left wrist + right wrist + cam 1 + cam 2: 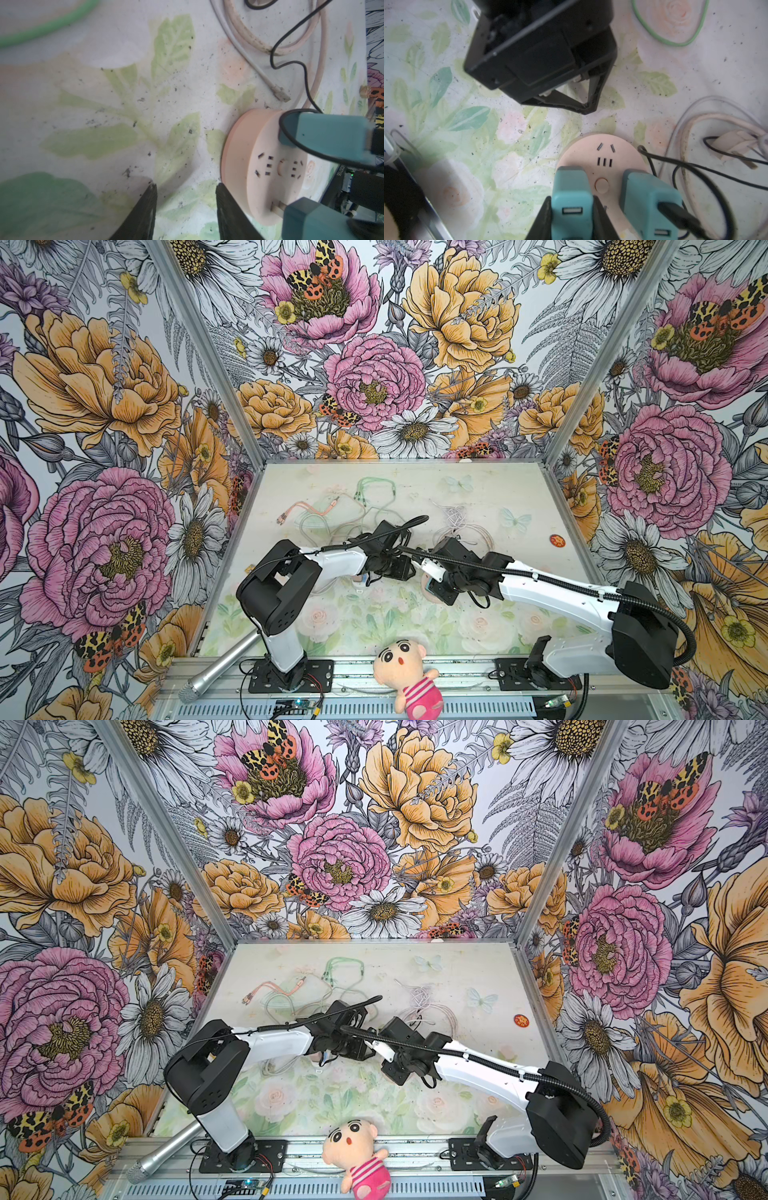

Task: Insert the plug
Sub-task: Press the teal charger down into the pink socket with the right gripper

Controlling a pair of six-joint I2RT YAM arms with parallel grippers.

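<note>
The plug (571, 182) was gripped by its teal body in the right gripper (572, 207), whose jaws were closed on its two sides. It was held at the face of the round pink socket (604, 149). In the left wrist view the prongs (277, 207) were seen bare between plug body and socket face, so the plug was judged not yet fully seated. Whether their tips were already in the slots could not be told.

Several failures were judged possible. If the plug were pushed at a tilt, the prongs could be jammed or bent. The socket appeared to lie loose on the tabletop (104, 87), so it could be shoved or tipped by an off-axis push. The left gripper (186, 187) was open and empty, with one finger just beside the socket's rim. Contact could not be made out, so little bracing could be counted on. A second charger (650, 193) was seated just beside the plug, and it could be knocked or its black cable (695, 166) snagged.

The plug lay between the right gripper's fingers and projected beyond their tips towards the socket. From the left gripper it was set apart, across the socket face.
</note>
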